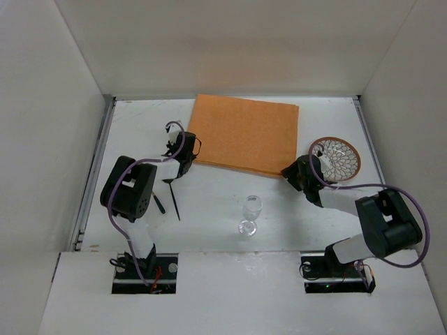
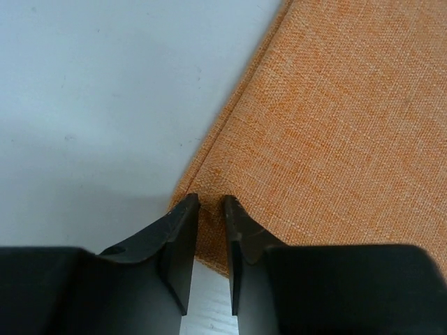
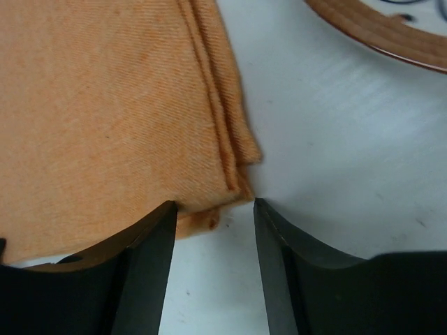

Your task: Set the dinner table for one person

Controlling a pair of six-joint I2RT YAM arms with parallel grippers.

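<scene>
An orange cloth mat (image 1: 246, 134) lies at the back middle of the white dinner table (image 1: 328, 209). My left gripper (image 1: 183, 159) sits at the mat's near left corner. In the left wrist view that gripper (image 2: 211, 202) has its jaws drawn narrow, pinching the mat (image 2: 335, 125) at its corner. My right gripper (image 1: 297, 173) is at the near right corner. Seen from the right wrist, it (image 3: 214, 204) stands open, with the folded corner of the mat (image 3: 105, 105) just at its fingertips.
A brown-rimmed patterned plate (image 1: 335, 158) lies right of the mat, its rim (image 3: 377, 31) close to my right gripper. A wine glass (image 1: 249, 214) stands upright near the front middle. Two black utensils (image 1: 172, 197) lie by my left arm. Metal rails (image 1: 98, 167) line the sides.
</scene>
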